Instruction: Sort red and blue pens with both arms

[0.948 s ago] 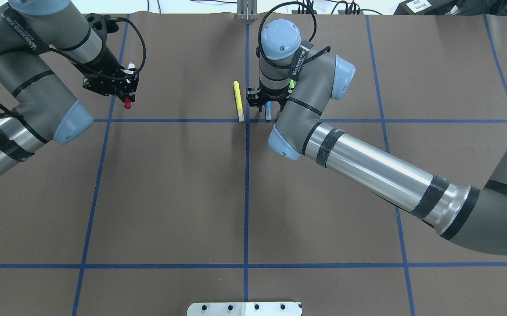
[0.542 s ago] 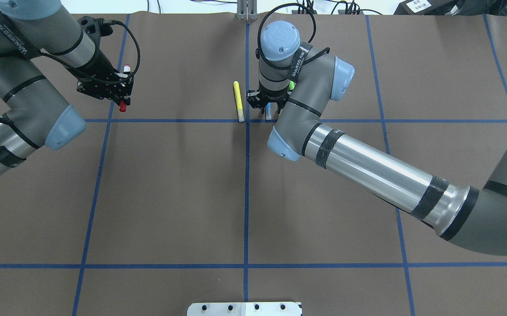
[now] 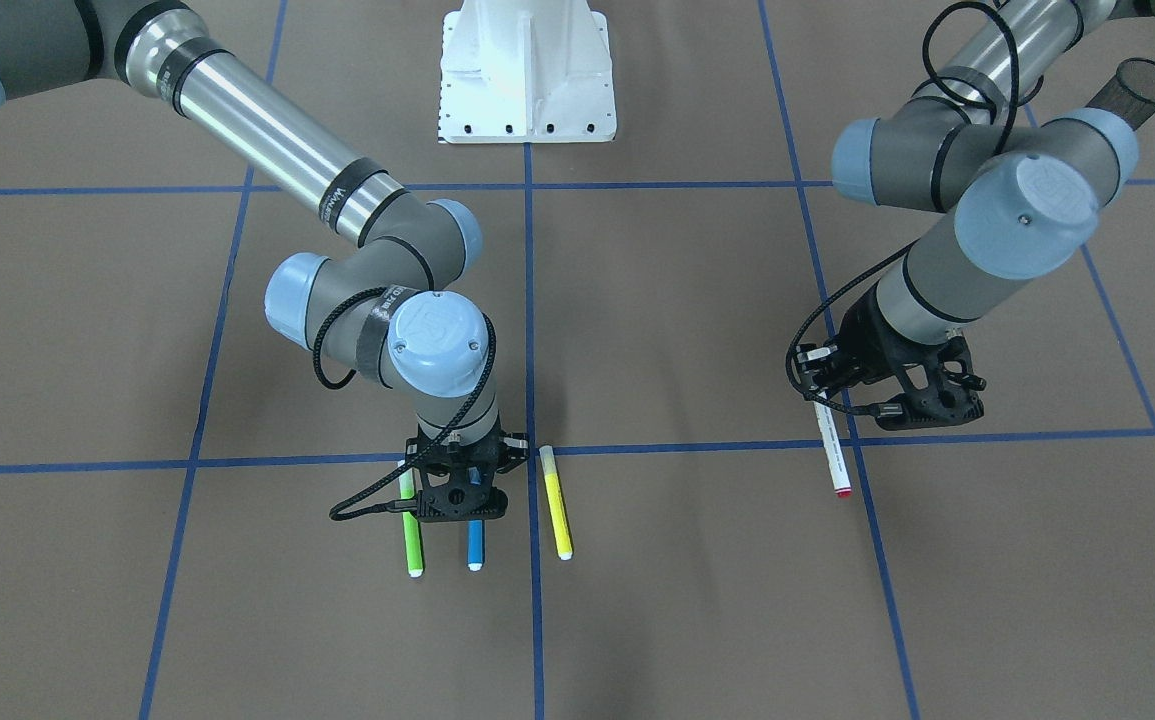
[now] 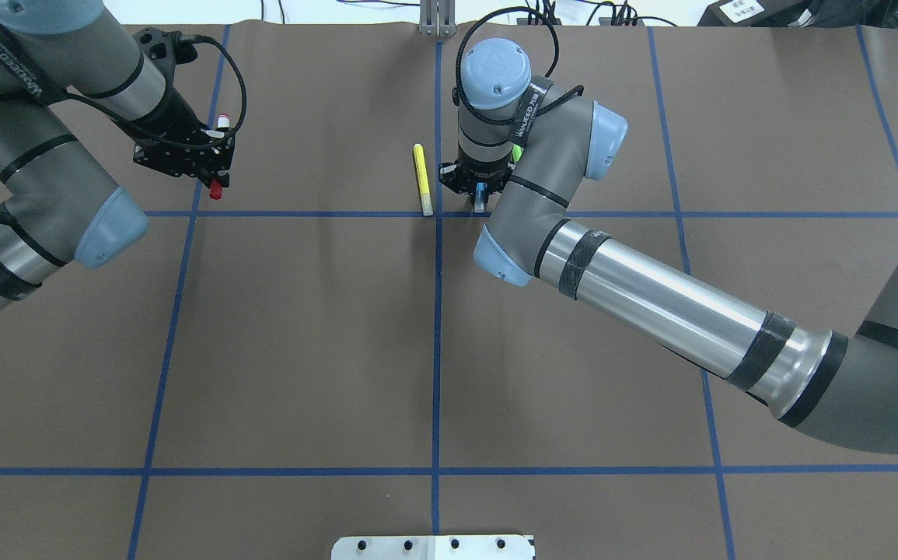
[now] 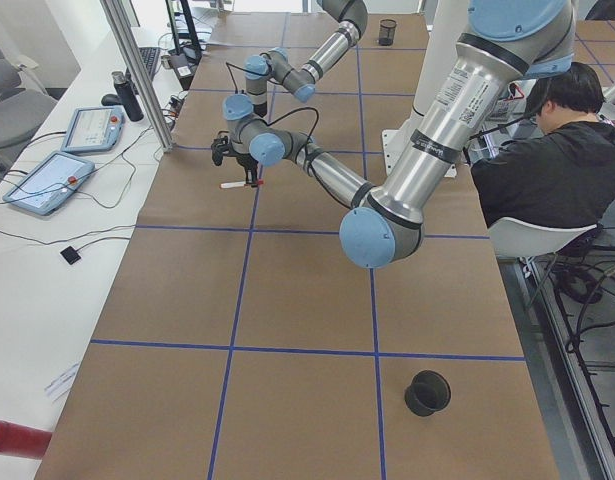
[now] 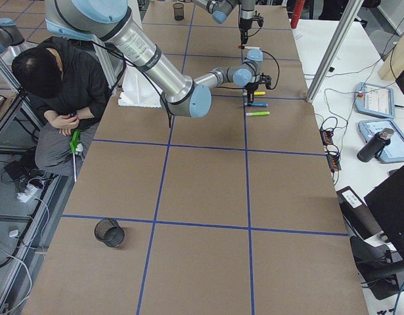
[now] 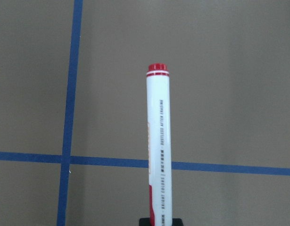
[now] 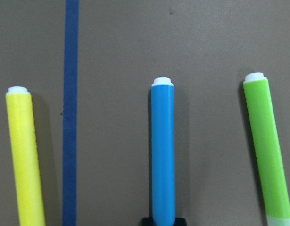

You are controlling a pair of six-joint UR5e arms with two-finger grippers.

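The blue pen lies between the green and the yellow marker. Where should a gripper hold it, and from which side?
Grip the blue pen at mid-barrel, from straight above, jaws closing across its width. It lies flat, with open gaps to the green marker and the yellow marker on either side.

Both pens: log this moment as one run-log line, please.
left gripper: shut on red pen, held aloft | right gripper: down over blue pen between green marker and yellow marker, grip unclear

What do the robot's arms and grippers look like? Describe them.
Left arm and right arm: grey and silver tubes, pale-blue round joint caps, black bands, white lettering. Left gripper and right gripper: black frames, each with a looping black cable.
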